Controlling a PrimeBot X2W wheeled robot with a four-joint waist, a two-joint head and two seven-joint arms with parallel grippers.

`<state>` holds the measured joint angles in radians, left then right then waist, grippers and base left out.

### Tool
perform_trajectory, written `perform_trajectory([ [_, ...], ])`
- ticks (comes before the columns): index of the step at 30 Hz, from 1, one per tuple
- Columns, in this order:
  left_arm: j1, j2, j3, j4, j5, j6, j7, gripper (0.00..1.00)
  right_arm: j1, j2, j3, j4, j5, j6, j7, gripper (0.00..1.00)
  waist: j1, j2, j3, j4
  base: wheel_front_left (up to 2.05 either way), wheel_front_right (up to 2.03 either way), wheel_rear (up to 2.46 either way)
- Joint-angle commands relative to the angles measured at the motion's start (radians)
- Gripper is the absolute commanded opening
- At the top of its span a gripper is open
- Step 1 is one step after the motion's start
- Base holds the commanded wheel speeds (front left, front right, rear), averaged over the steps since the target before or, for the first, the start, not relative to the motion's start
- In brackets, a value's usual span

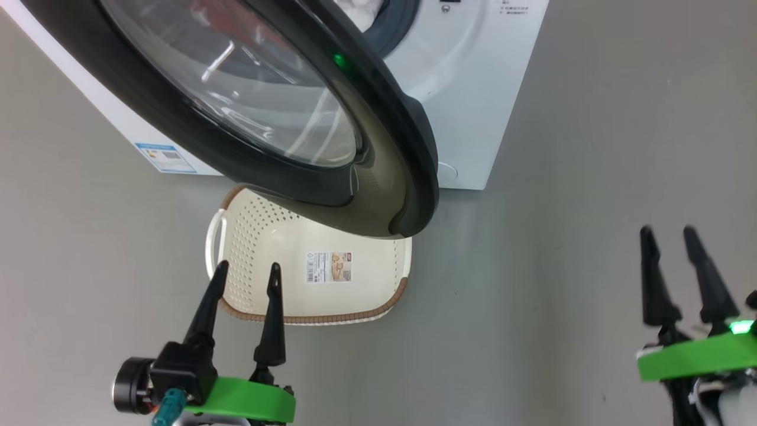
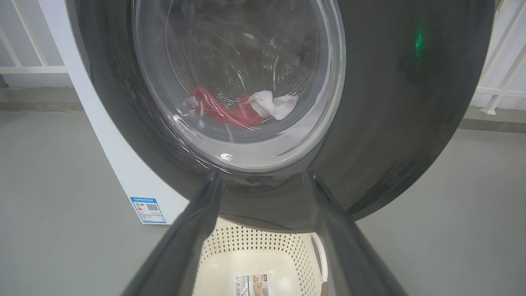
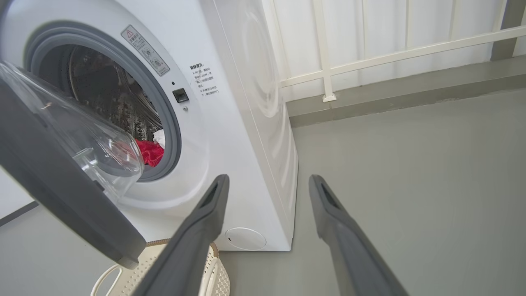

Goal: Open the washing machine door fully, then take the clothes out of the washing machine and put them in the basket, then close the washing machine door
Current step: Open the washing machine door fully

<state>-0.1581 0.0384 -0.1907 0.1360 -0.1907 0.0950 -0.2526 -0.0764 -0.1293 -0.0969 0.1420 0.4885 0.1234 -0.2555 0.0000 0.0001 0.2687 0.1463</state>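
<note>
Where the washing machine door (image 1: pixel 402 148) stands: ajar, over the basket (image 1: pixel 260 236)
Clothes (image 2: pixel 218 109): inside the drum (image 3: pixel 102 94)
Left gripper (image 1: pixel 248 266): jaws apart, empty
Right gripper (image 1: pixel 667 231): jaws apart, empty

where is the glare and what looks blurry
Head view: white streaks of glare on the glass of the washing machine door; left wrist view: a green glint on its dark rim, left fingers soft; right wrist view: right fingers soft.
</note>
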Motion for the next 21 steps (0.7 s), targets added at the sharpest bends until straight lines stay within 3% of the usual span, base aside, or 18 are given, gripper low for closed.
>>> perform_trajectory([
  [1,0.015,0.012,0.031,-0.025,0.015,-0.004,-0.009,1.00,0.019,-0.005,0.019,-0.028,-0.019,0.007,-0.006,1.00,0.0000,-0.0001,-0.006,0.002,0.00,0.00,0.00],
  [21,0.032,0.012,0.021,-0.027,0.013,0.001,-0.009,1.00,0.051,0.029,0.045,0.010,-0.070,0.007,-0.006,1.00,0.0000,-0.0001,-0.016,-0.001,0.00,0.00,0.00],
])
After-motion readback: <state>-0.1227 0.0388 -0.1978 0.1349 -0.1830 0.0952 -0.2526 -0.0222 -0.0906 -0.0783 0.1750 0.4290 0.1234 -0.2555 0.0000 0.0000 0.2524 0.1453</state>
